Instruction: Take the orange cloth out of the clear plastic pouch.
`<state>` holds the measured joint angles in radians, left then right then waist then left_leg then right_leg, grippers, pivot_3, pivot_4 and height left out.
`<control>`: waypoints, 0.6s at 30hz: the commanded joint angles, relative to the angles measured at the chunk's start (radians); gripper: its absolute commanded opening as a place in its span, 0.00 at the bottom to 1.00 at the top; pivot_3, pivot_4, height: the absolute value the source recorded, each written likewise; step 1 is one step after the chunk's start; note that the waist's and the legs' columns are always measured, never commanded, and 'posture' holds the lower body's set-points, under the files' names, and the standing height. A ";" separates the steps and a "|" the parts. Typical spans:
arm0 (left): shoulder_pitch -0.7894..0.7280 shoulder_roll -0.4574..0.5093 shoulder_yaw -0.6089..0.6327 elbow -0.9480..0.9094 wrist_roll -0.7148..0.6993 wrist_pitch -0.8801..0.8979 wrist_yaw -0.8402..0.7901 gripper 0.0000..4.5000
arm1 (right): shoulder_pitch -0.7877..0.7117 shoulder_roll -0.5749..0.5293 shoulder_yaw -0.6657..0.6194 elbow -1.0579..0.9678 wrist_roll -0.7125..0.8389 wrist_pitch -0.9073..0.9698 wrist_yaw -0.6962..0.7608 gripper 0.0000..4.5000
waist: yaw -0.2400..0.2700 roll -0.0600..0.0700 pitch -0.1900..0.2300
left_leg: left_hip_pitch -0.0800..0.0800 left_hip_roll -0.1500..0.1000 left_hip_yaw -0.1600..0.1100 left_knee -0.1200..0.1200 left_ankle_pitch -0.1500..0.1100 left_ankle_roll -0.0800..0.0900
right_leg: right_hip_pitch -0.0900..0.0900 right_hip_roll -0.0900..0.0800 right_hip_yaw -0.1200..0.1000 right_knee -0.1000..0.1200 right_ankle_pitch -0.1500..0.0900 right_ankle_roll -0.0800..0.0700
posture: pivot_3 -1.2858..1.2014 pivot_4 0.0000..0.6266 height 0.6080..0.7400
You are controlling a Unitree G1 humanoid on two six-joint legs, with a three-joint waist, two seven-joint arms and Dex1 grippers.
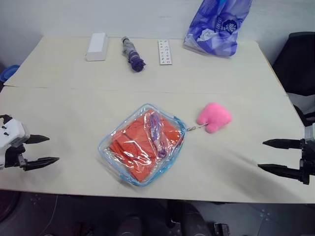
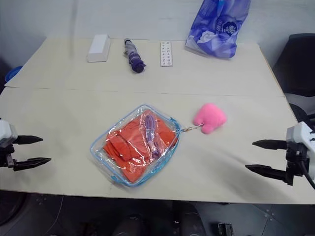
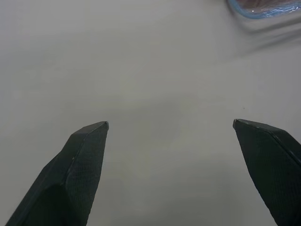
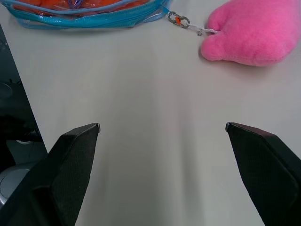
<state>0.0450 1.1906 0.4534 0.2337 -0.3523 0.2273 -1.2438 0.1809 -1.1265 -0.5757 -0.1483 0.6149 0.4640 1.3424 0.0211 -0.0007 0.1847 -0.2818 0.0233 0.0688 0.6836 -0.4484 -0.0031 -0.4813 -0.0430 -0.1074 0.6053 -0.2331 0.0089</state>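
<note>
The clear plastic pouch (image 1: pixel 142 143) with light blue edging lies flat near the front middle of the table, zipped. Inside it sits the folded orange cloth (image 1: pixel 132 146), with a small packet holding a purple cord (image 1: pixel 156 132) on top. A pink fluffy charm (image 1: pixel 214 117) is chained to the pouch's right corner and rests on the table. My left gripper (image 1: pixel 53 149) hovers open at the front left, well clear of the pouch. At the front right my right gripper (image 1: pixel 261 155) is open too, pointing toward the pouch's edge (image 4: pixel 89 21) and the charm (image 4: pixel 249 30).
Along the back of the table (image 1: pixel 221 83) stand a white box (image 1: pixel 97 46), a folded purple umbrella (image 1: pixel 133 55), a white remote-like strip (image 1: pixel 165 51) and a blue-purple printed plastic bag (image 1: pixel 216 24). A dark chair (image 1: pixel 300 64) stands past the right edge.
</note>
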 commanded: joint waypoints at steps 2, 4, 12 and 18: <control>0.022 -0.009 0.038 -0.038 -0.004 -0.007 -0.005 1.00 | -0.002 0.000 -0.046 -0.030 0.004 0.008 0.001 1.00 | 0.000 0.000 0.000 | 0.000 0.000 0.001 0.000 0.000 0.000 | 0.000 0.000 0.001 0.001 0.000 0.000 | 0.52 0.24 1.00; 0.011 -0.019 0.039 -0.045 -0.004 0.007 0.019 1.00 | -0.006 0.006 -0.048 -0.041 0.006 0.012 -0.010 1.00 | 0.000 0.000 0.000 | 0.000 0.000 0.001 0.000 0.001 -0.001 | 0.001 0.000 0.001 0.001 0.000 0.000 | 0.52 0.24 1.00; 0.003 -0.038 0.042 -0.074 -0.016 0.039 0.031 1.00 | -0.013 0.038 -0.042 -0.076 0.001 0.011 -0.070 1.00 | 0.000 0.000 0.000 | 0.000 0.000 0.002 0.000 0.003 -0.003 | 0.002 0.000 0.003 0.004 0.000 0.000 | 0.52 0.24 1.00; -0.022 -0.050 0.036 -0.083 -0.041 0.092 0.036 1.00 | -0.024 0.075 -0.025 -0.113 -0.004 0.027 -0.142 1.00 | -0.001 0.000 0.000 | 0.000 -0.001 0.003 0.000 0.003 -0.003 | 0.002 0.000 0.003 0.005 0.000 0.000 | 0.52 0.24 1.00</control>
<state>0.0407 1.1446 0.4590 0.1682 -0.3642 0.3006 -1.2132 0.1666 -1.0606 -0.5761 -0.2307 0.6014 0.4821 1.2249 0.0196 -0.0010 0.1847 -0.2815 0.0224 0.0714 0.6839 -0.4450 -0.0063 -0.4795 -0.0432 -0.1039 0.6109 -0.2330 0.0086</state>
